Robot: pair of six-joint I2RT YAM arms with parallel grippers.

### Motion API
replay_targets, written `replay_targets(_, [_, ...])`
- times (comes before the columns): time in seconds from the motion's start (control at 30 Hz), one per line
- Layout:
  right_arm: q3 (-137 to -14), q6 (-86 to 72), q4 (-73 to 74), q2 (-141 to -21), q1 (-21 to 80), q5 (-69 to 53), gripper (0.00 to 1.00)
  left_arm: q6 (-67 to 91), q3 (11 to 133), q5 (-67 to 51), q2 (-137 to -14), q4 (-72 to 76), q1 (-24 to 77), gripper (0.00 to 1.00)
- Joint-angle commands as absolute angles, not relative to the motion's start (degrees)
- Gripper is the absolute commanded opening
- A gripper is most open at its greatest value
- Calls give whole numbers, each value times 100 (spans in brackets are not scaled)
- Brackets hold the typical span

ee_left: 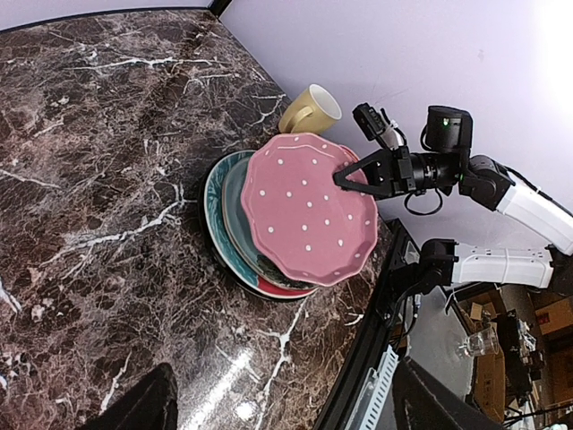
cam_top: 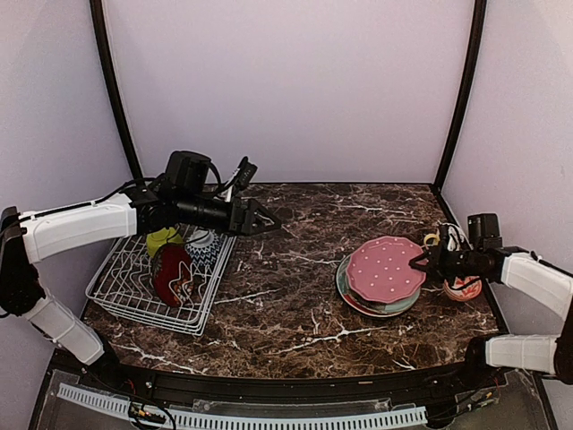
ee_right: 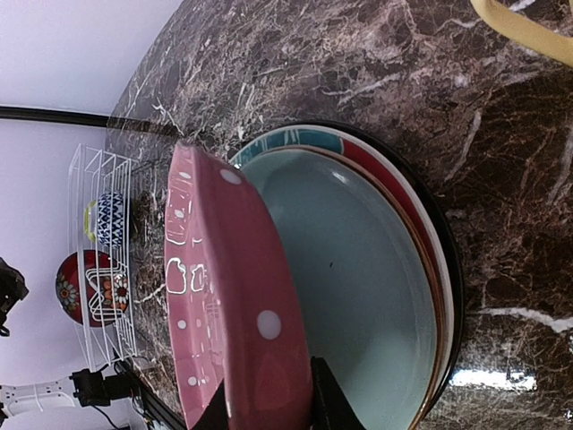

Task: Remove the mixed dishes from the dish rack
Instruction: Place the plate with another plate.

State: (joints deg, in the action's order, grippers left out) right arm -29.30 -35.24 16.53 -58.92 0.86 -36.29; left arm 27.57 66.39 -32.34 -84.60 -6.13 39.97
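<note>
My right gripper (cam_top: 419, 262) (ee_right: 269, 408) is shut on the rim of a pink dotted plate (cam_top: 385, 269) (ee_right: 224, 305). It holds the plate tilted over a stack of a pale green plate (ee_right: 358, 287) and a red-teal plate (cam_top: 345, 288) (ee_left: 219, 210) at the table's right. The white wire dish rack (cam_top: 134, 296) (ee_right: 103, 260) at the left holds a dark red floral plate (cam_top: 172, 273), a blue-white bowl (cam_top: 204, 244) and a lime-green bowl (cam_top: 163, 238). My left gripper (cam_top: 264, 218) (ee_left: 286, 412) hangs open and empty above the table just right of the rack.
A pale yellow mug (cam_top: 432, 239) (ee_left: 309, 109) lies behind the plate stack. A red-white bowl (cam_top: 463, 288) sits under the right arm near the table's right edge. Dark marble table (cam_top: 286, 305) spreads between rack and stack.
</note>
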Motion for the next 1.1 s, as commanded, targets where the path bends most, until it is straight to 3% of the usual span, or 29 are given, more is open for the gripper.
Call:
replay_targets(0.0, [-2896,-3410,1190,-5863,53,-4093,0,2693,6744,-3275,-8484,-720,3973,82])
replay_targets(0.53, [-2747,-3393,674,-6303,53,-4124,0,2716,6744,-3263,-8475,-782,3968,81])
replay_targets(0.93, [-2848,-3116,937,-6625,183,-3971,14,2663,6725,-3232,-8510,-818,3970,81])
replay_targets(1.07, [-2966,-2950,1237,-6659,302,-3689,22,2637,6725,-3241,-8513,-835,3973,81])
